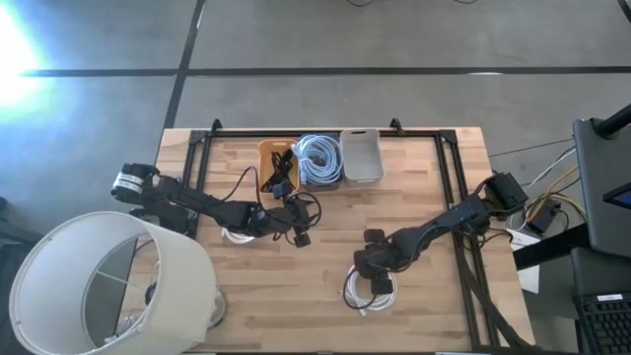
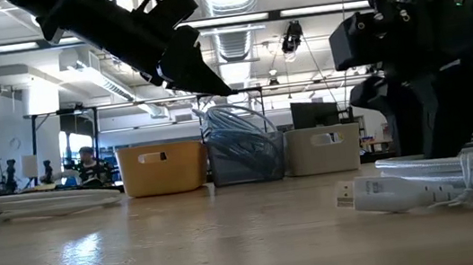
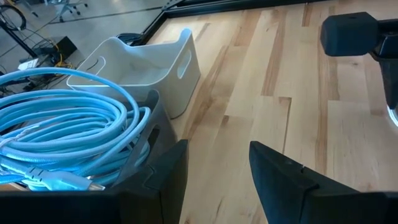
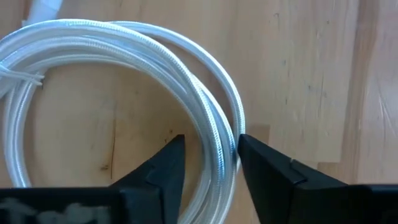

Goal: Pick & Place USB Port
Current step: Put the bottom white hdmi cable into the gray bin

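Right gripper [image 4: 208, 163] is down over the coiled white USB cable [image 4: 124, 74] at the table's [image 1: 434, 296] front right; its fingers stand narrowly apart, straddling the coil's strands, not clamped; left gripper [image 3: 214, 171] hovers parted and empty near the bins at the table's back, beside the bin of blue cable [image 3: 56, 137], with the white bin [image 3: 140, 68] beyond.
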### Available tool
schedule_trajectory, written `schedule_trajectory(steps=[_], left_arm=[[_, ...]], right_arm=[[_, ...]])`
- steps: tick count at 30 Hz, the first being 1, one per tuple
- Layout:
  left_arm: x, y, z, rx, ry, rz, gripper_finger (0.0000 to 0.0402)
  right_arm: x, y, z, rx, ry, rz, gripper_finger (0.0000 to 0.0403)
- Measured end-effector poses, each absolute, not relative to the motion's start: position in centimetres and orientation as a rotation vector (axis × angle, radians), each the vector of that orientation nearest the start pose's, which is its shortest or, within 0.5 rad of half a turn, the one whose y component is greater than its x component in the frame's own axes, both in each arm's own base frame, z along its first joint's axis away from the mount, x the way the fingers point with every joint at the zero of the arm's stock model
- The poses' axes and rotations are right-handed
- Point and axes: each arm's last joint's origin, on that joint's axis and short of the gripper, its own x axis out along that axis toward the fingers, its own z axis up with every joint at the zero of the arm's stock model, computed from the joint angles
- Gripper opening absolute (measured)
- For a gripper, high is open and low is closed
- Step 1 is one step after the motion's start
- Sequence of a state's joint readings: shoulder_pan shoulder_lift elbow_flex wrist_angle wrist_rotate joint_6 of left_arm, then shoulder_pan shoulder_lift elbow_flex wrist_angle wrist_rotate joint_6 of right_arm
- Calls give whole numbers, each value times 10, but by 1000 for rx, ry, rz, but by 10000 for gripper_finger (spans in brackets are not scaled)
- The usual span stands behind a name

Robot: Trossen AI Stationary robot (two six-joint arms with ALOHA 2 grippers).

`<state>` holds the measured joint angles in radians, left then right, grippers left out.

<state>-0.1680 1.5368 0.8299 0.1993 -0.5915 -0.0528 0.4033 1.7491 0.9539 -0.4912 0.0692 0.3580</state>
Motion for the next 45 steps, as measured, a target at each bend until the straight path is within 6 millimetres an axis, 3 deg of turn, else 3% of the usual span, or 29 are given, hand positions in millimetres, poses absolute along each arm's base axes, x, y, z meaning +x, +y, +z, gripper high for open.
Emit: schedule_trajectory(steps=[10,18,27,35,45], left_arm=[[315,-37,209,139,463,426,174],[315,-37,209,139,463,426,174],[315,-37,209,145,464,425,174],[315,-37,209,152,465,423,174],[315,-37,209,153,465,423,174]], right_arm=[[285,120,141,34,1273,55,22],[291,122,161,-32,1204,127,19],[279,106,195,-109,1143,31,18],[266,71,240,-268,986,-101,18],[258,-5,271,-422,937,-320,18]])
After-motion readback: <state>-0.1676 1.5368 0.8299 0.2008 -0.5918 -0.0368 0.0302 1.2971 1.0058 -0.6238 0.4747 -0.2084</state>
